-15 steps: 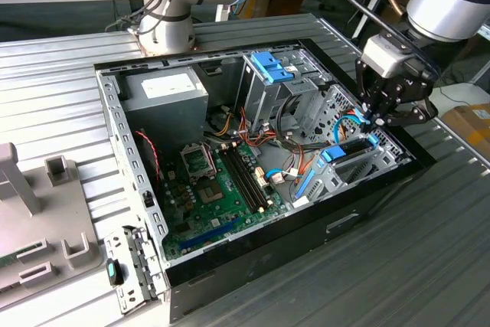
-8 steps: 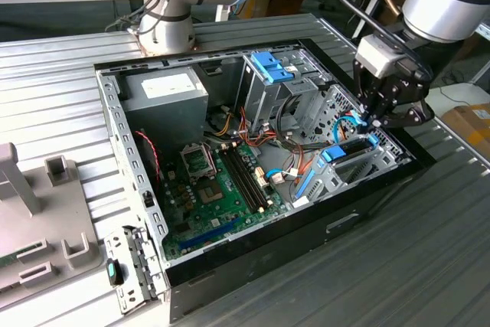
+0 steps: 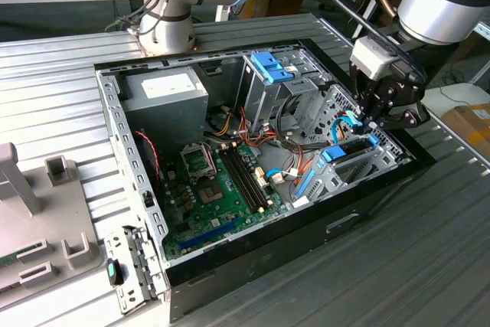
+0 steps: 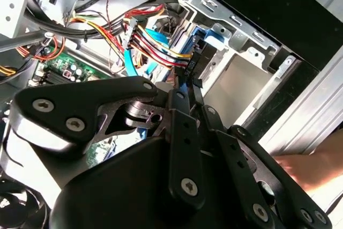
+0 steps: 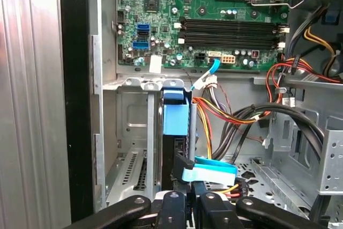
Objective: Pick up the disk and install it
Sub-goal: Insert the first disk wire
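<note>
The disk [image 3: 350, 151] stands on edge in the drive cage at the case's corner, on the exterior view's right. Its blue carrier [image 5: 176, 115] faces up and its dark body runs down the slot in the first wrist view. My gripper [image 3: 369, 123] hangs just above that cage. In the second wrist view the fingers [image 4: 182, 105] converge to a point, shut on a black cable connector [image 4: 193, 66] with a light blue flat cable [image 5: 210, 171] beside it. In the first wrist view the gripper [image 5: 191, 201] sits right behind the disk's end.
Red, yellow and black wire bundles [image 5: 236, 119] crowd the space beside the cage. The green motherboard [image 3: 222, 189], grey power supply box [image 3: 164, 91] and an upper cage with a blue bracket [image 3: 272, 67] are inside the case. A cardboard box rests past the table's edge.
</note>
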You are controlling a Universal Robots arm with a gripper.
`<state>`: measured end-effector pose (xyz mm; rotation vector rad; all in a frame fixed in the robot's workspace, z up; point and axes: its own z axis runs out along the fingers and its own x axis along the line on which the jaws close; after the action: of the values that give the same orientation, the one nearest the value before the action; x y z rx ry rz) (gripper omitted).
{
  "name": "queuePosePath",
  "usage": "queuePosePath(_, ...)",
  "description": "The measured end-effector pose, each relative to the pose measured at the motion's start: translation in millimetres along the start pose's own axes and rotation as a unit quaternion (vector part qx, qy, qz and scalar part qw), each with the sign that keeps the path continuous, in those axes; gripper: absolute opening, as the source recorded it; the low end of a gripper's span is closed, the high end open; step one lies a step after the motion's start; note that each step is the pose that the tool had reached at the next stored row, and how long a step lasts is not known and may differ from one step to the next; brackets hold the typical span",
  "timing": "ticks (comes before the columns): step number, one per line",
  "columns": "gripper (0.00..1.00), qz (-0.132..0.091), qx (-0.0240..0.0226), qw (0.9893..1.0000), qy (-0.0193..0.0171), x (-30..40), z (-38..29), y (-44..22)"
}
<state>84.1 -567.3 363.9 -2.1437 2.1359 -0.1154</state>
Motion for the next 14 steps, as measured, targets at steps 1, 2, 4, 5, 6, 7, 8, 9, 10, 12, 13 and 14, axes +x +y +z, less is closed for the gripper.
queuePosePath(1,0.16,0.001,0.0000,1.0000,-0.0017,0.5,1.3,0.2)
queuePosePath(2,0.16,0.001,0.0001,1.0000,-0.0028,0.6,1.6,0.2)
queuePosePath(4,0.16,0.001,0.0000,1.0000,-0.0033,0.5,1.6,0.2)
queuePosePath(5,0.16,0.001,0.0000,1.0000,-0.0064,0.7,1.6,0.3)
queuePosePath(6,0.16,0.002,0.0002,0.9999,-0.0115,1.1,1.8,0.4)
queuePosePath(7,0.16,0.002,0.0004,0.9999,-0.0151,1.5,1.8,0.4)
queuePosePath(8,0.16,0.003,0.0008,0.9999,-0.0163,2.3,1.9,0.4)
queuePosePath(9,0.16,0.003,0.0014,0.9999,-0.0164,3.7,2.3,0.5)
queuePosePath(10,0.16,0.003,0.0020,0.9999,-0.0164,4.8,2.5,0.5)
queuePosePath(12,0.16,0.003,0.0021,0.9999,-0.0164,4.9,2.5,0.6)
queuePosePath(13,0.16,0.003,0.0021,0.9999,-0.0164,5.0,2.5,0.7)
queuePosePath(14,0.16,0.003,0.0026,0.9999,-0.0164,5.1,2.8,0.7)
